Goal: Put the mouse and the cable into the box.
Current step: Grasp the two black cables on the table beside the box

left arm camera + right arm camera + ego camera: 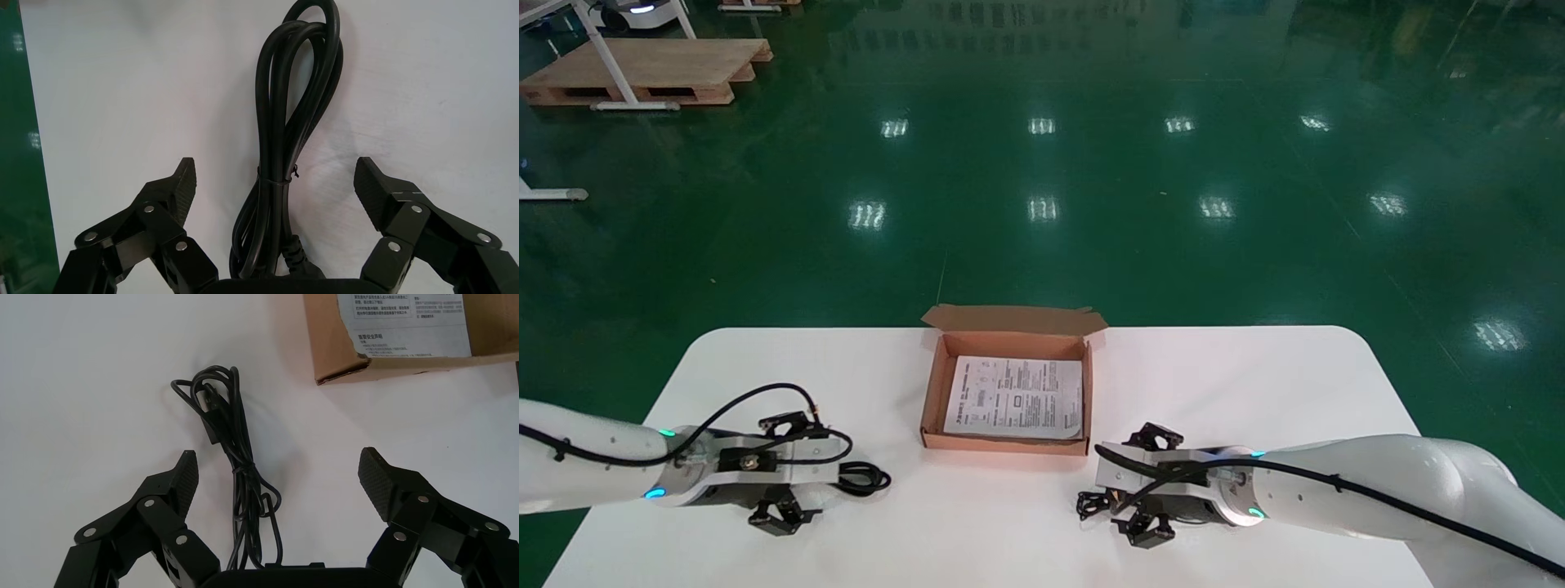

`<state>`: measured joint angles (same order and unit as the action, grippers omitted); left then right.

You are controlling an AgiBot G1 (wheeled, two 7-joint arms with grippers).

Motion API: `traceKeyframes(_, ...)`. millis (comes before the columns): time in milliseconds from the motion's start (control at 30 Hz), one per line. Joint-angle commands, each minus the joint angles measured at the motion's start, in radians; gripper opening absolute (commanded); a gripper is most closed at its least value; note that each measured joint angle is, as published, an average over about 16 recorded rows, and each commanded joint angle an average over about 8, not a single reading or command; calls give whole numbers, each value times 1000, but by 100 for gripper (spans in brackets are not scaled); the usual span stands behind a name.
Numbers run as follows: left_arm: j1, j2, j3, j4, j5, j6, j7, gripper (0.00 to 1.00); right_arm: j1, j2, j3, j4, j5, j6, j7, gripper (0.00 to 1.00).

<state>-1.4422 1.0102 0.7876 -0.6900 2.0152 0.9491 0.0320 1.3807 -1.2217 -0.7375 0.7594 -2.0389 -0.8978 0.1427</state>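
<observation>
An open cardboard box (934, 384) with a printed sheet (1017, 396) inside sits at the table's middle. My left gripper (784, 471) is open and hangs over a thick black cable (278, 122) tied in a bundle. The bundle lies on the table between the fingers (180, 184), and its loop (866, 478) pokes out toward the box. My right gripper (1150, 482) is open too, over a thin black cable (235, 441) with a USB plug, which lies nearer one finger. No mouse shows in any view.
The white table (1254, 392) has rounded corners, with green floor beyond its edges. The box's near corner (330, 349) lies close ahead of the right gripper. A wooden pallet (641, 69) stands far off on the floor.
</observation>
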Motion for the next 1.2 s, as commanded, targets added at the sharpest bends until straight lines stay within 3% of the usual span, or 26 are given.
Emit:
traceKeyframes(33, 0, 0, 0, 0, 0, 0, 0, 0, -1, 1, 0, 3, 0, -1, 0, 0)
traceKeyframes(1200, 0, 0, 0, -1, 0, 0, 0, 0, -5, 5, -1, 13, 2, -7, -1, 0)
